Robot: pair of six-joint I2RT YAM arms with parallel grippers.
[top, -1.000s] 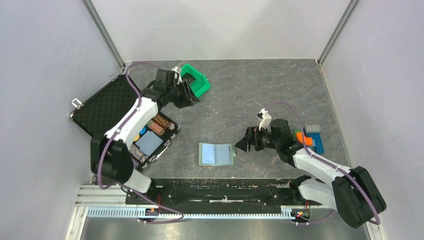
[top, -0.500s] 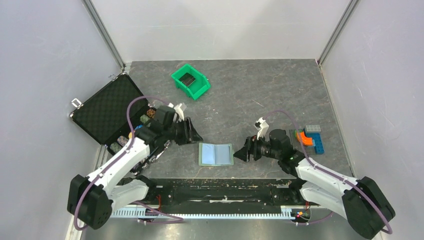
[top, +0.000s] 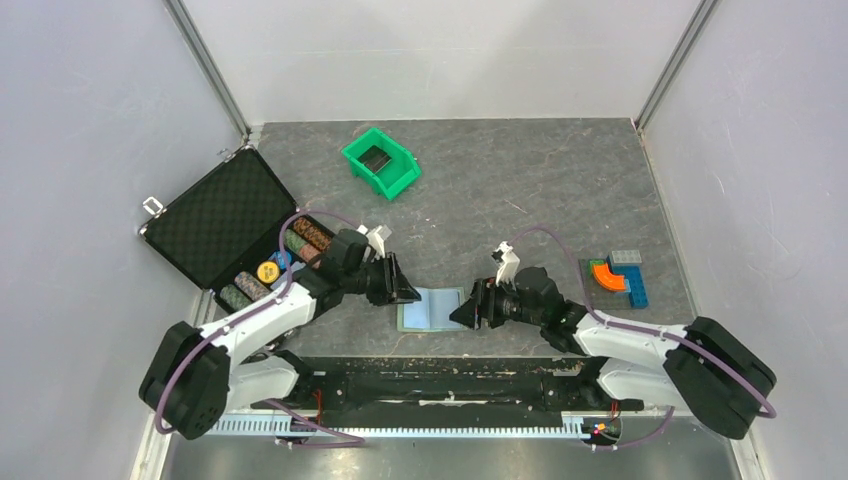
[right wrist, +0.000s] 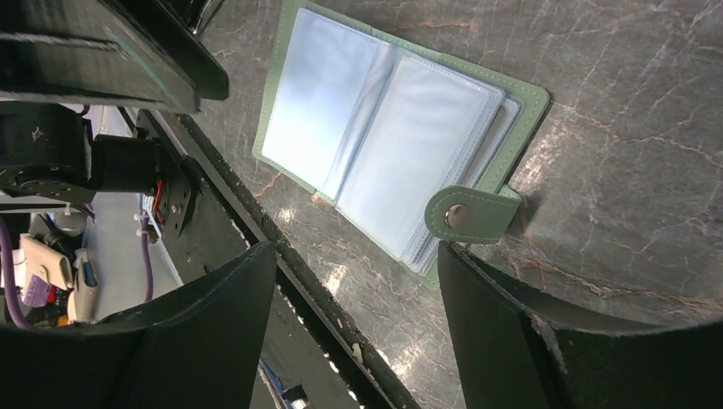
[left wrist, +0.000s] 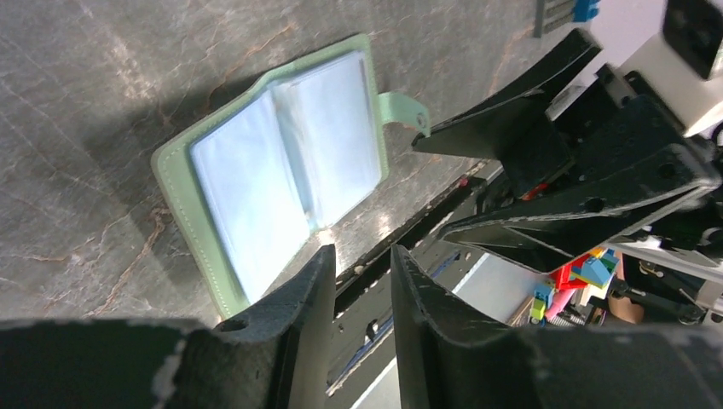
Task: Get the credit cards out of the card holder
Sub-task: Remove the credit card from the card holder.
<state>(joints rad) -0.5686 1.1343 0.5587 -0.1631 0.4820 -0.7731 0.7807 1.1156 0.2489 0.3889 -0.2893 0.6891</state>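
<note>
The card holder [top: 432,308] is lying spread open on the desk [top: 520,190], near its front edge, as the left gripper [top: 408,294] and right gripper [top: 461,316] are flanking it, both released, grasping nothing.

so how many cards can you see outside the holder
1: a dark card lies in the green bin at the back, though it could be a stack. Others may sit hidden in the card holder's sleeves.

You find the card holder [top: 432,309] hemmed by left tool [top: 409,293] and right tool [top: 462,314]; tabletop [top: 500,190] beyond lies open.
</note>
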